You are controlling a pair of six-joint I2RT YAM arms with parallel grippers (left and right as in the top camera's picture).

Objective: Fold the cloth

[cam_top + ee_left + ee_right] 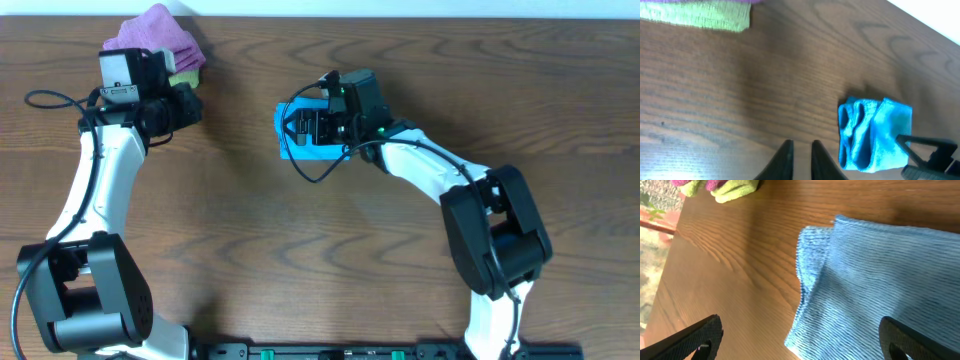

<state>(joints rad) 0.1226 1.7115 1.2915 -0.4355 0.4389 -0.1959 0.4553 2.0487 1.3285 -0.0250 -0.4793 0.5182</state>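
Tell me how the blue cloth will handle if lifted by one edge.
The cloth will probably droop limply: its folded layers sag in soft ridges. Likely light, being thin, and its looped terry texture should grip rather than slip.

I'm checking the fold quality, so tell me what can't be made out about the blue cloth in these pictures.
1. Overhead: the right end effector covers most of the cloth, hiding its fold lines.
2. Right wrist: the cloth runs off the right and bottom edges.
3. Left wrist: blurred, so the layer count is unclear; the right end effector hides one corner.
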